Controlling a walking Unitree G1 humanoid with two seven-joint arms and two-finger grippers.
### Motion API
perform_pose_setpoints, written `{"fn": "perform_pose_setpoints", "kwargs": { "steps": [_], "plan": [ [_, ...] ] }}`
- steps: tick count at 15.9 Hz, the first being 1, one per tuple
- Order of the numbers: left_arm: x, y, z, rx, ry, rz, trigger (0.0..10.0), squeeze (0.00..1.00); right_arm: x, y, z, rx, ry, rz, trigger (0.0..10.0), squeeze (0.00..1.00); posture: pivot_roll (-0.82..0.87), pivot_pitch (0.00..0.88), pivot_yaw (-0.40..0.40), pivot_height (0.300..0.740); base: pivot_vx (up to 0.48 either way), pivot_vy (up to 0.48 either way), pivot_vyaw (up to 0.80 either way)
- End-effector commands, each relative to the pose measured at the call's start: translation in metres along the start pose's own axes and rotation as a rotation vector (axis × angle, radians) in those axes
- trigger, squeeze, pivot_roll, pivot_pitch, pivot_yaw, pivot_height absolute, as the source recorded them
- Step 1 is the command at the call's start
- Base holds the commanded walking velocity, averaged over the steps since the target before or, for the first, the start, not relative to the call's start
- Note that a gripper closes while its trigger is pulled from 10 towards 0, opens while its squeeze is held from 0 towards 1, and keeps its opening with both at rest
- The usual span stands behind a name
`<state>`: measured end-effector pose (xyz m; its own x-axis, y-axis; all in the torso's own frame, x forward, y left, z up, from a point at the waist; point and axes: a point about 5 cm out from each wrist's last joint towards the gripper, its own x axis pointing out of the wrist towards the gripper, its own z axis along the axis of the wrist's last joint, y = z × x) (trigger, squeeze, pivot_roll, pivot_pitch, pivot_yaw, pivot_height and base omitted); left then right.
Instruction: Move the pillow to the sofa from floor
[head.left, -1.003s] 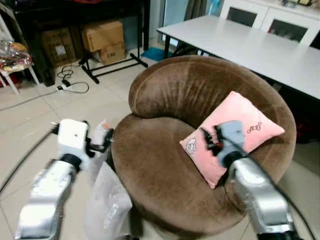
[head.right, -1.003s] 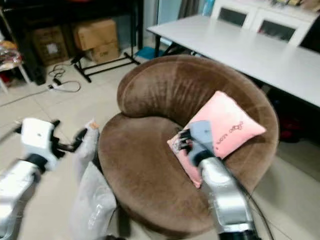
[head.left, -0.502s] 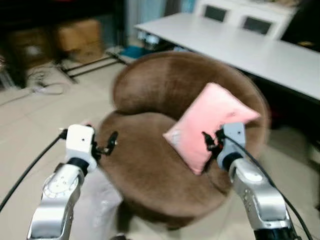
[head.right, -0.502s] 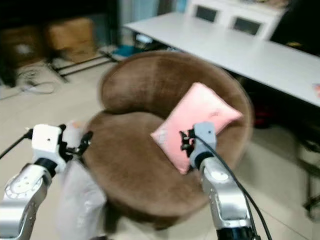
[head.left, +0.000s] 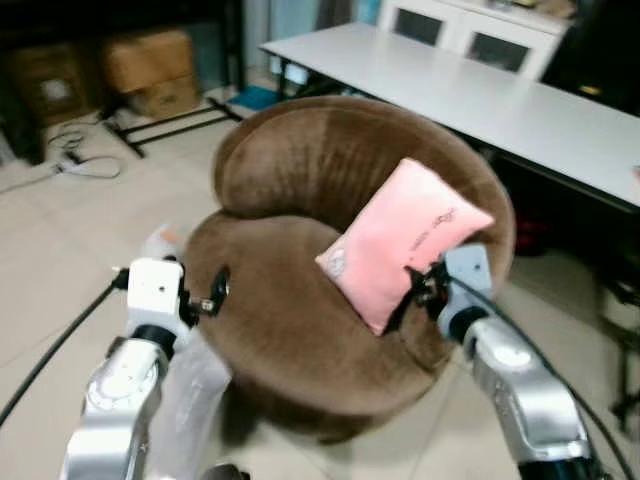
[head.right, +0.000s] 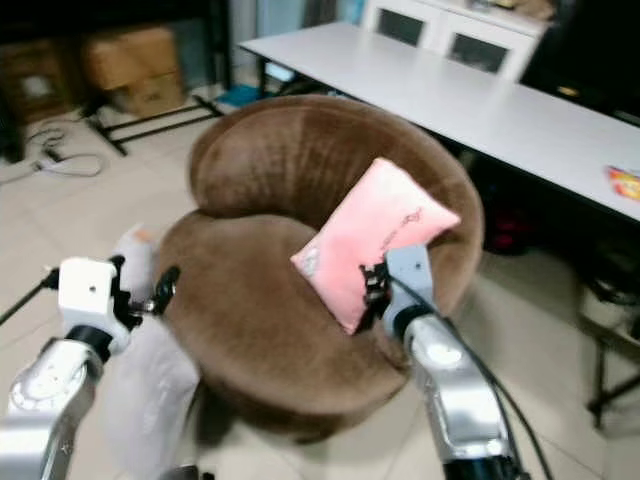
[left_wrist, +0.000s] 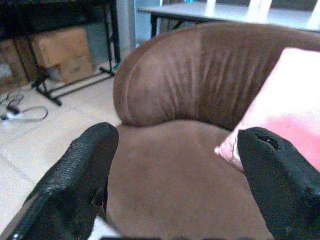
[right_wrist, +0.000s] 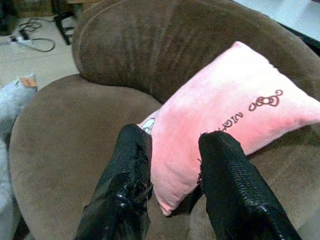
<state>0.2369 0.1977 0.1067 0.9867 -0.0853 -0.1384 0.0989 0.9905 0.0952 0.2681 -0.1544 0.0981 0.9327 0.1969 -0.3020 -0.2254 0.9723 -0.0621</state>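
Pink square plush pillow (head.left: 405, 238) with a small print and dark lettering: lying on the round brown velvet sofa (head.left: 300, 330), leaning tilted against the curved backrest on the robot's right side, lower corner resting on the seat. No longer on the floor, so the main part of the task judged as done.

Right gripper (right_wrist: 172, 175) just in front of the pillow's lower corner, the two long black fingers (right_wrist: 127, 170) parted a moderate way, one on each side of that corner. In the right wrist view, fingers close to the fabric but apparently not pinching it; contact hard to tell for certain. Nothing lifted or carried.

Left gripper (left_wrist: 175, 170) held out before the left edge of the seat, fingers spread wide apart, nothing between them, only the brown seat visible beyond.

Pale grey plastic bag (head.left: 200, 400) beside the sofa, on the beige tiled floor (head.left: 60, 240) below the left arm. Long white table (head.left: 480, 90) behind the sofa, cardboard boxes (head.left: 150, 70) under a dark rack further back.

Left to do, probably: drawing the right arm away without dragging the pillow off the seat. Pillow soft and light, likely to slide if caught by a finger.
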Motion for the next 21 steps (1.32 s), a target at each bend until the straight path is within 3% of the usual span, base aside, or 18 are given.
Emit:
{"fn": "perform_pose_setpoints", "kwargs": {
  "steps": [1,3,6,21],
  "plan": [
    [0.002,-0.003,0.003,-0.004,-0.016,0.002,10.0,0.00,0.002,-0.006,0.001,-0.011,-0.004,-0.005,10.0,0.00,0.00,0.000,-0.092,0.740,0.000,0.000,0.00],
    [0.007,-0.004,0.007,-0.003,-0.034,-0.004,10.0,0.00,0.003,-0.013,0.006,0.009,-0.019,-0.021,10.0,0.00,-0.01,0.000,-0.096,0.740,0.000,0.000,0.00],
    [0.011,-0.008,0.007,-0.005,-0.039,0.003,10.0,0.00,0.004,-0.009,0.007,-0.017,-0.020,0.005,10.0,0.00,-0.03,0.000,-0.104,0.740,0.000,0.000,0.00],
    [0.010,-0.007,0.008,-0.003,-0.031,-0.001,10.0,0.00,-0.008,-0.012,-0.001,-0.005,-0.004,-0.027,10.0,0.00,-0.05,0.000,-0.079,0.740,-0.042,0.000,0.00]
  ]
}}
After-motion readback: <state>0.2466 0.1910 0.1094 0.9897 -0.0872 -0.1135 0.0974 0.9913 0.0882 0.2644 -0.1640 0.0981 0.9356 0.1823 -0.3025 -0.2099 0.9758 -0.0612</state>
